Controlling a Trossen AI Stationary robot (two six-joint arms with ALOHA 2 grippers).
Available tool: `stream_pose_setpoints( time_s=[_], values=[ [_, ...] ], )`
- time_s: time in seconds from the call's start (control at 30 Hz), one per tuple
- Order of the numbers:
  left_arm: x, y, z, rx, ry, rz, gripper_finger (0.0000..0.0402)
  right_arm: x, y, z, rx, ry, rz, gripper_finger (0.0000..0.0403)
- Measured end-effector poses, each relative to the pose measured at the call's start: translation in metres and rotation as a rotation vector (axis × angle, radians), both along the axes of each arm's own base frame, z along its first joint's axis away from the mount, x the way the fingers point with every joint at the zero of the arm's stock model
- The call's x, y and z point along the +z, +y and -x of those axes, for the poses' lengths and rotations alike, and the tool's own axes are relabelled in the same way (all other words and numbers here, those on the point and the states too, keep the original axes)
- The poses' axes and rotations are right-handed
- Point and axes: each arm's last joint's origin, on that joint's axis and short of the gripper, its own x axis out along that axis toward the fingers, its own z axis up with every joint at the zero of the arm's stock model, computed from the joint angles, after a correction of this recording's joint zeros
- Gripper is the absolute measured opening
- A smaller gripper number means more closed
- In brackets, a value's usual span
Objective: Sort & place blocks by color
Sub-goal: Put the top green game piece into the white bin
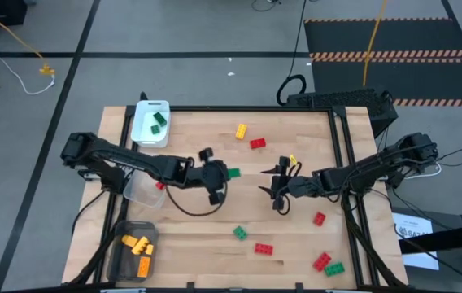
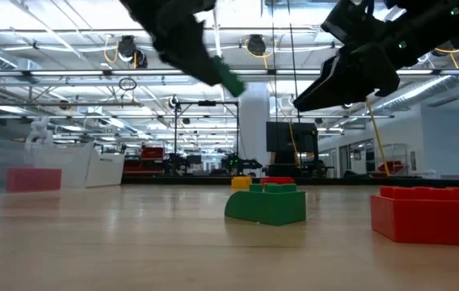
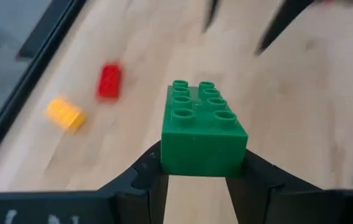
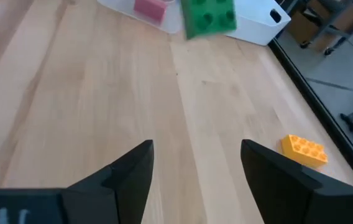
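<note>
My left gripper [image 1: 228, 173] hangs over the table's middle, shut on a green block [image 3: 204, 130], which also shows high above the table in the low view [image 2: 229, 81]. My right gripper [image 1: 278, 190] faces it from the right, open and with nothing between its fingers [image 4: 195, 168]. Loose blocks lie flat on the wood: yellow [image 1: 241, 130], red [image 1: 257, 143], green [image 1: 239, 233], red [image 1: 263, 249], red [image 1: 319, 218], red [image 1: 321, 261], green [image 1: 333, 268]. My left gripper pinches the green block between its two fingers, one on each of two opposite side walls [image 3: 165, 155] at the end nearest the wrist. The fingers come from the table's left, slanting down. The block sits studs up, lifted clear of the table.
A white tray [image 1: 141, 134] at the far left holds green blocks. A clear tray [image 1: 137, 191] under the left arm holds a red block. A dark tray [image 1: 121, 260] at the near left holds yellow and orange blocks. Black rails [image 1: 341, 146] run along the table's right side.
</note>
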Motion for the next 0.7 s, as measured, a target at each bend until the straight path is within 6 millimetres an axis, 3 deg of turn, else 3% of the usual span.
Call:
stream_pose_setpoints(
  time_s=[0.23,0.43,0.7],
  values=[
    [0.017,-0.001,0.040,0.205,0.070,0.066,0.0130,0.001,0.000,0.000,0.000,-0.010,-0.005,0.0235],
    [0.020,0.004,0.076,0.394,0.210,0.123,0.0130,0.001,0.001,-0.001,-0.006,-0.023,-0.026,0.0235],
    [0.018,0.009,0.099,0.550,0.359,0.124,0.0130,0.002,0.001,-0.001,-0.011,-0.034,-0.039,0.0235]
  ],
)
